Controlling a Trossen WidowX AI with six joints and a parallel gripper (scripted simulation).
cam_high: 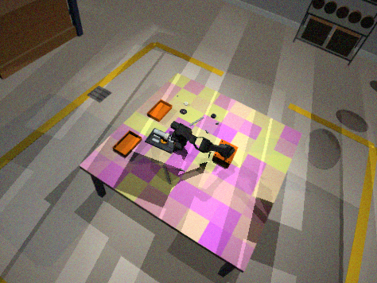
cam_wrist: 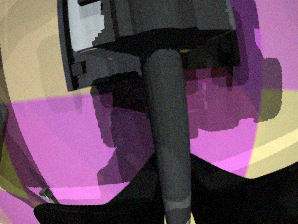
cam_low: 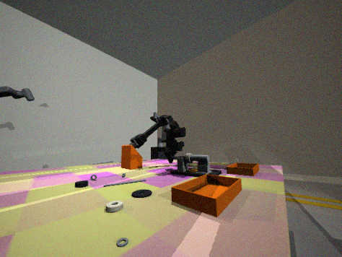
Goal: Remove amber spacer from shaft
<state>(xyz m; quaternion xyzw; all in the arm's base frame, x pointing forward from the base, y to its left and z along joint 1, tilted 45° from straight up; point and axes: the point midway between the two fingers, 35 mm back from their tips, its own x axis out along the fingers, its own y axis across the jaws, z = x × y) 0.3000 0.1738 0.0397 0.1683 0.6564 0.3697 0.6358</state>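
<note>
Gripper (cam_low: 171, 159) (cam_wrist: 168, 155) closed on the near end of the grey shaft (cam_wrist: 169, 115). Shaft runs straight out from between the fingers to the dark housing fixture (cam_high: 160, 141) (cam_low: 196, 172) (cam_wrist: 170, 22). Beyond the fixture, two orange trays (cam_high: 160, 110) (cam_high: 127, 144) (cam_low: 231, 195) (cam_low: 242, 173), apart from each other.

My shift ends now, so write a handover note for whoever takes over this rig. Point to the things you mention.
Claw (cam_high: 175, 139) (cam_low: 172, 160) (cam_wrist: 168, 155): shut on the shaft (cam_wrist: 169, 110), at the fixture (cam_high: 149, 141) (cam_low: 217, 172).
Amber piece (cam_high: 163, 141) (cam_low: 193, 170): shows low in the fixture in the exterior view; whether it is off the shaft, I cannot tell.
Done: shaft gripped. How far it is pulled back is unclear.
Left: confirm that only the amber spacer drops, push the shaft fully home, let go.
</note>
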